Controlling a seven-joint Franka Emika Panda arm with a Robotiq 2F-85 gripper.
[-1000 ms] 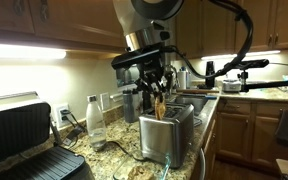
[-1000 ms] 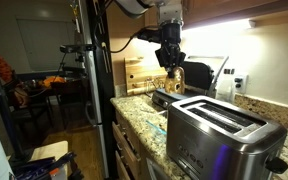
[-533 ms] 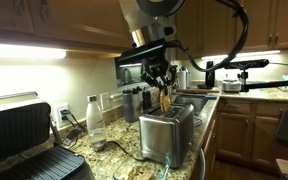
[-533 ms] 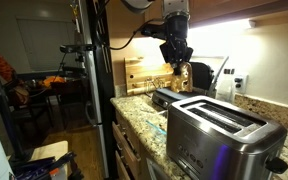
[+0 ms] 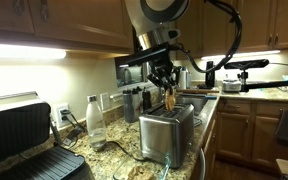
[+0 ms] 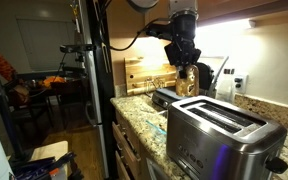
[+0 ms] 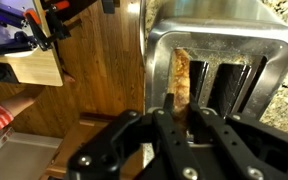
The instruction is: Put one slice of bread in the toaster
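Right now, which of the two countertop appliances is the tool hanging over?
The shiny steel toaster: the tool holds the bread just above its slots. The black grill press sits off to the side, with nothing over it.

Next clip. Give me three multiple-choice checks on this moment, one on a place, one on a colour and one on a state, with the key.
1. Where is the slice of bread relative to the toaster?
A. lying flat beside it
B. held upright over its top
C. fully sunk in a slot

2. What colour is the toaster body?
A. matte black
B. red
C. shiny silver

3. How is the hand?
A. shut on the slice of bread
B. open and empty
C. shut on nothing

Key:
1. B. In both exterior views the slice hangs from the hand above the toaster.
2. C. Its steel sides gleam.
3. A. The slice is clamped at its upper end.
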